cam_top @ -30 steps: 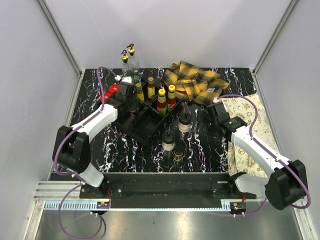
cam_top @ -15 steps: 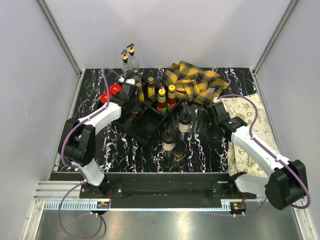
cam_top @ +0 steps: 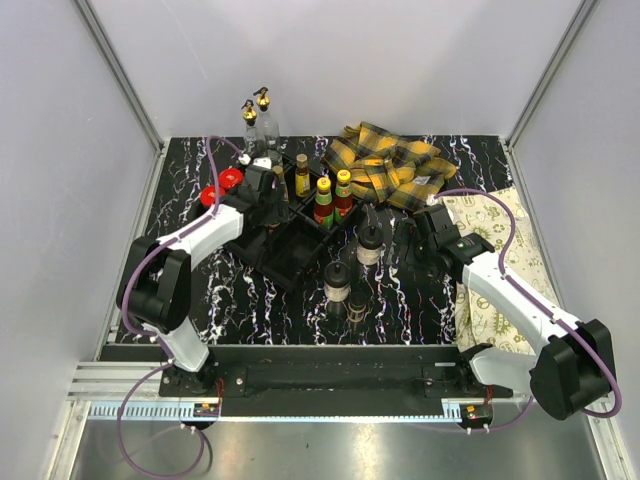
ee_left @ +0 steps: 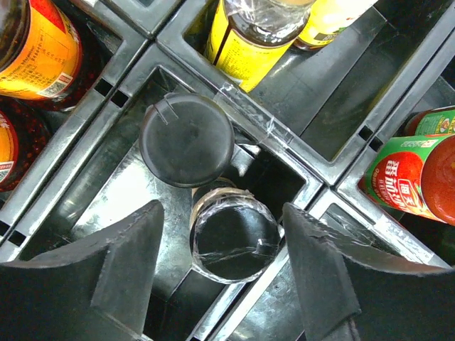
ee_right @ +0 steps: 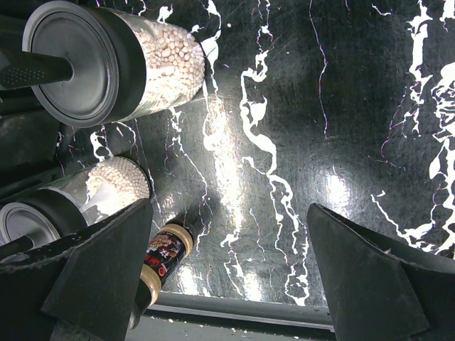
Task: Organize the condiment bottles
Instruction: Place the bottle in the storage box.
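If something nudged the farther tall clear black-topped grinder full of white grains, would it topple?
Probably, if pushed high: the farther clear black-topped grinder stands tall and narrow. Packed with grains, it likely feels hefty. Its smooth wall may prove slippery.

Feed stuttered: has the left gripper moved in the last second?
Yes. The left gripper has shifted slightly to the right over the black tray.
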`<state>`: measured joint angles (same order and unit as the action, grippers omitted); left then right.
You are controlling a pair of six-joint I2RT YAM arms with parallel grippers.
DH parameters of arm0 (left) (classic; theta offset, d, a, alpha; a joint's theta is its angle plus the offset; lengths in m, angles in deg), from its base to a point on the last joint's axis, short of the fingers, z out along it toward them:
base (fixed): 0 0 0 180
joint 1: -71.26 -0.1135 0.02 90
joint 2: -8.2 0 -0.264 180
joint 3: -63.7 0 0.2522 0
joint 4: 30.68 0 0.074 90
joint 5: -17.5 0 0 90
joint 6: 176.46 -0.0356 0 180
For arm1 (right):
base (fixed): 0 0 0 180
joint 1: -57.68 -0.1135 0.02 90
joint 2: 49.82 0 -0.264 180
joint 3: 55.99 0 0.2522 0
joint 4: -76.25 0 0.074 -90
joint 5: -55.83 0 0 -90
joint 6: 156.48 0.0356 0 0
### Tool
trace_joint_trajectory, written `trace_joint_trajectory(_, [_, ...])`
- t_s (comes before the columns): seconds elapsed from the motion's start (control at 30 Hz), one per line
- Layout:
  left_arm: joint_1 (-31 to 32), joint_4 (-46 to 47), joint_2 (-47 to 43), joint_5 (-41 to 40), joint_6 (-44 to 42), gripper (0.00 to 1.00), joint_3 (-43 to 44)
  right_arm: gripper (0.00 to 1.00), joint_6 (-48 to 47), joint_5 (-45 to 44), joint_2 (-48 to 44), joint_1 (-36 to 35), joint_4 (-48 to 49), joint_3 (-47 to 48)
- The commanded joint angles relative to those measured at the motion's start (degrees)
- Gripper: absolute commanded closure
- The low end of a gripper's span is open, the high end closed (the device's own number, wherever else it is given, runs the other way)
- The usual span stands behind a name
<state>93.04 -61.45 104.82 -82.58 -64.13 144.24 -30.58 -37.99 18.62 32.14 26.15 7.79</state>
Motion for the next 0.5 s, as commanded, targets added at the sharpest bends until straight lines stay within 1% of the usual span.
trace_joint_trajectory(0.0, [0.28, 0.85, -1.87, -0.28, -0.44, 0.27, 2.21, 0.0, 0.22, -0.4, -0.77, 0.4, -0.49, 0.96])
trace_joint_trajectory(0.1, [0.54, -0.29, -3.79, -0.81, -0.44, 0.25, 2.3, 0.0, 0.22, -0.41, -1.03, 0.32, -0.49, 0.78])
trace_joint_trajectory(0.2, [1.07, -1.79, -6.78, -2.21, 0.34, 0.22, 2.21, 0.0, 0.22, -0.49, -1.38, 0.4, -0.49, 0.78])
trace_joint_trajectory(0.33, [2.82, -3.64, -11.44, -6.25, 1.58, 0.07, 1.42, 0.0, 0.22, -0.76, -1.65, 0.4, -0.49, 0.78])
trace_joint_trajectory(0.43, [3.53, -4.87, -15.13, -7.93, 1.67, 0.01, 0.81, 0.0, 0.14, -0.58, -1.47, 0.4, -0.49, 0.69])
trace_joint_trajectory(0.47, [3.53, -5.3, -16.01, -7.84, 1.67, 0.01, 0.72, 0.0, 0.14, -0.67, -1.47, 0.4, -0.49, 0.61])
